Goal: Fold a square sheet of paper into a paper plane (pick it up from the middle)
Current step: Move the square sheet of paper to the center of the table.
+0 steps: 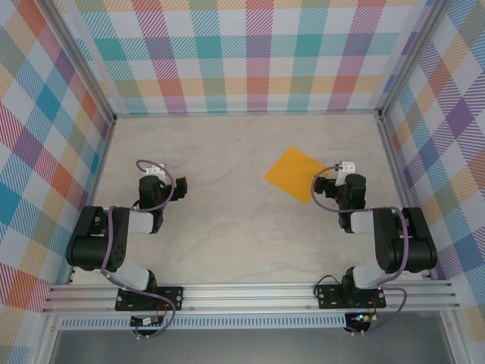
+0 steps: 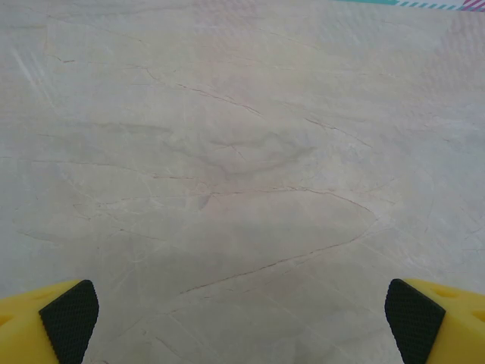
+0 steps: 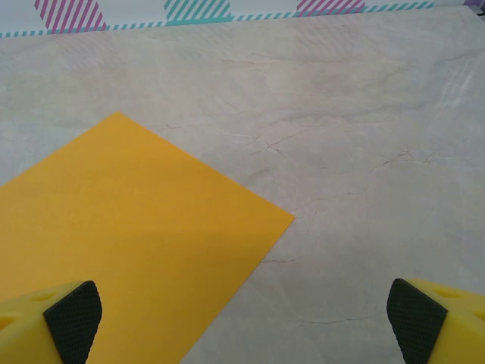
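Nothing is folded yet: the paper [image 1: 298, 174] lies flat and uncreased on the table [image 1: 227, 227], just beside the right gripper [image 3: 242, 322], whose jaws stand wide apart and empty like those of the left gripper [image 2: 242, 322], so pickup and every fold remain.

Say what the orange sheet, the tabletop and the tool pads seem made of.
Orange sheet: thin matte paper, lying flat with crisp edges. Tabletop: smooth, beige, finely veined; stone or a marble-print laminate, cannot tell. Tool pads: likely rubber, black with a fine cross-hatch grip texture.
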Robot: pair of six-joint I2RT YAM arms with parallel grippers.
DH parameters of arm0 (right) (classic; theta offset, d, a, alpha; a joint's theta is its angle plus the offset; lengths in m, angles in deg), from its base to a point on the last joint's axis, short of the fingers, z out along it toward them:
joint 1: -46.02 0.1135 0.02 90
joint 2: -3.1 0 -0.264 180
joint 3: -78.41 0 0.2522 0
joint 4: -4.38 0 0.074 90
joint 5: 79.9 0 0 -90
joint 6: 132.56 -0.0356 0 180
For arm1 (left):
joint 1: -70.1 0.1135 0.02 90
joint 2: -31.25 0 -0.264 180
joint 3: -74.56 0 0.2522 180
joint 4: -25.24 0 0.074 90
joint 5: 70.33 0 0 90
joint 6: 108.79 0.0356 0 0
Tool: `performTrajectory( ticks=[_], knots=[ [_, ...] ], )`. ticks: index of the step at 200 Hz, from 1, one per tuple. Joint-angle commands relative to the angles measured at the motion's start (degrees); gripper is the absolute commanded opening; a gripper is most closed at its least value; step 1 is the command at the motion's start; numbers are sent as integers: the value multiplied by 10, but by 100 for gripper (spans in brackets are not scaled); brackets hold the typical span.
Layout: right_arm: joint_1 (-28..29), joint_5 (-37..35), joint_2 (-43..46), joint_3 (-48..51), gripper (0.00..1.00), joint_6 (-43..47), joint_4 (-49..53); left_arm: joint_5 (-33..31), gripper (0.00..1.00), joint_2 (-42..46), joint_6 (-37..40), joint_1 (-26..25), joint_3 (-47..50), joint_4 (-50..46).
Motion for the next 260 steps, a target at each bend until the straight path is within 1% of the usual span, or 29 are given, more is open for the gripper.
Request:
performTrajectory(
  ticks=[1, 152, 173, 184, 196, 210, 219, 237, 248, 260],
  knots=[
    [-4, 12, -2, -12, 100, 1, -9, -2, 100, -1, 9, -3, -4, 13],
    [-3, 12, -2, -13, 100, 0, -8, -1, 100, -2, 9, -3, -4, 13],
    [-4, 10, 1, -12, 100, 1, -11, -8, 100, 2, 8, -3, -1, 17],
    [-4, 4, 18, -21, 100, -3, 20, -26, 100, 15, 1, -3, -1, 8],
    [-3, -9, 54, -36, 100, -6, 78, -49, 100, 43, -8, -3, -2, -15],
    [-2, -23, 105, -59, 100, -14, 163, -75, 100, 87, -23, -3, -9, -70],
    [-3, -38, 135, -80, 100, -41, 218, -90, 100, 113, -35, -3, -18, -111],
    [-2, -36, 171, -143, 100, -111, 357, -114, 100, 160, -76, -3, -51, -216],
    [-3, -49, 173, -191, 100, -166, 442, -124, 100, 179, -115, -3, -93, -312],
    [-2, -43, 160, -234, 100, -213, 508, -121, 100, 186, -160, -4, -147, -420]
  ],
)
